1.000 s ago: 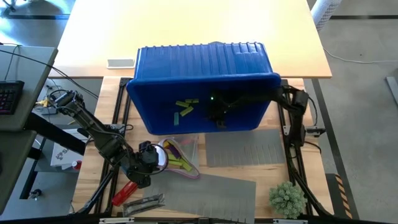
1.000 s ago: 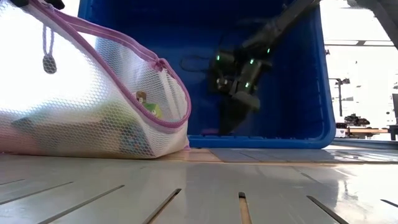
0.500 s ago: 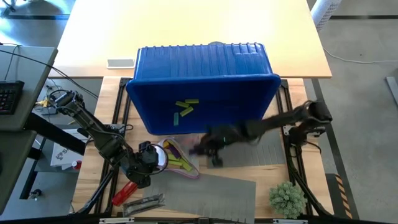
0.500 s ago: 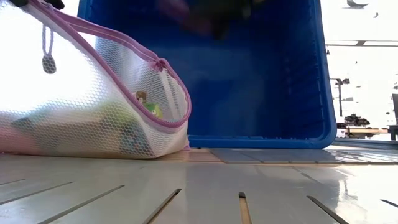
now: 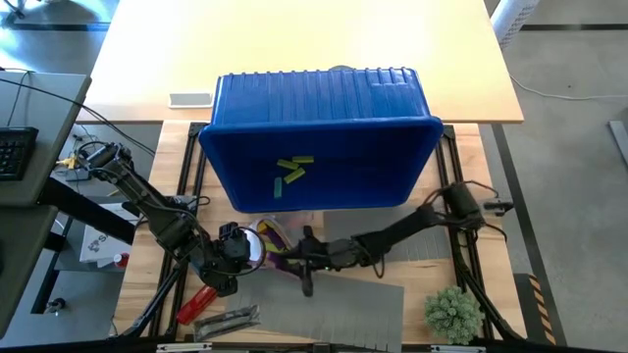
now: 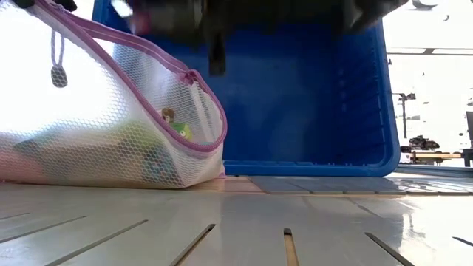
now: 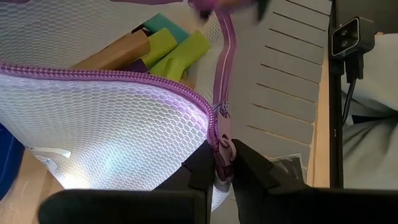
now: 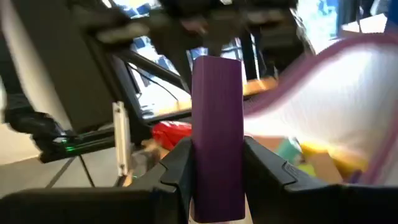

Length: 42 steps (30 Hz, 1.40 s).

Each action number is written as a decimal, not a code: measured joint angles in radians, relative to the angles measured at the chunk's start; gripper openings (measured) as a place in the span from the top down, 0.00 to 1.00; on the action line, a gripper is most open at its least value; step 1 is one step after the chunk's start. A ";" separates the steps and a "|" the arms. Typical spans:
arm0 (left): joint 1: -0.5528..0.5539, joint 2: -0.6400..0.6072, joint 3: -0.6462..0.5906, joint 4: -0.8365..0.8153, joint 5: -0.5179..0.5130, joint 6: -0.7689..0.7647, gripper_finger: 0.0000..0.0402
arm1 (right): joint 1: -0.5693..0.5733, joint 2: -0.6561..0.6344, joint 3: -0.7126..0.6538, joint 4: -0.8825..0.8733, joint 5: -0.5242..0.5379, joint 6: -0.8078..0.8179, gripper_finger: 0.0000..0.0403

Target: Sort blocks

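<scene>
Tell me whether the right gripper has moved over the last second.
Yes. The right gripper, holding a purple block, has left the blue bin and now sits at the mesh bag.

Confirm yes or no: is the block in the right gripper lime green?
No. In the right wrist view, the right gripper is shut on a purple block standing upright between its fingers.
</scene>
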 joint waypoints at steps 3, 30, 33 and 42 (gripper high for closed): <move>0.000 0.000 0.000 0.000 0.000 0.000 0.94 | -0.024 0.051 0.001 0.020 0.019 0.020 0.78; 0.000 0.000 0.000 0.000 -0.001 0.000 0.94 | -0.206 -0.228 0.045 -0.544 0.185 -0.239 0.35; 0.000 0.000 0.000 0.000 0.000 0.000 0.94 | -0.273 -0.187 0.045 -0.559 0.180 -0.187 0.35; 0.000 0.000 0.000 0.000 -0.001 0.000 0.94 | -0.425 0.081 0.061 -0.247 0.174 0.037 0.35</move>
